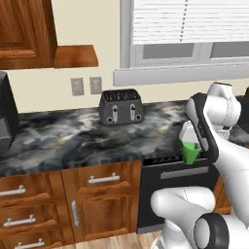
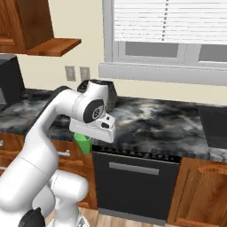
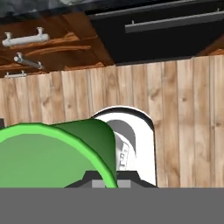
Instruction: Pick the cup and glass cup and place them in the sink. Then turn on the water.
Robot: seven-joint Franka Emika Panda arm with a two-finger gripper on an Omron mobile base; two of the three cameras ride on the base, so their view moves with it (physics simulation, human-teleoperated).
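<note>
Green fills the lower left of the hand view: the cup (image 3: pixel 48 155) sits right against the camera, its bright rim arcing across the picture, with the wooden floor (image 3: pixel 183 113) and dark dishwasher front (image 3: pixel 157 37) beyond it. From the base cameras the gripper (image 1: pixel 190 154) is clamped tight on the cup (image 1: pixel 191 154), which hangs below the hand, in front of the counter edge and above the dishwasher (image 2: pixel 133 186); the 2 fingers themselves are hidden by the cup and hand. Behind it the black marbled counter (image 1: pixel 73 136) carries a dark 4-slot toaster (image 1: pixel 121 107) against the wall, under the window (image 1: pixel 194 29). At the right edge of the right base view, the sink (image 2: pixel 215 126) shows as a dark recess, well apart from the cup (image 2: pixel 83 143).
</note>
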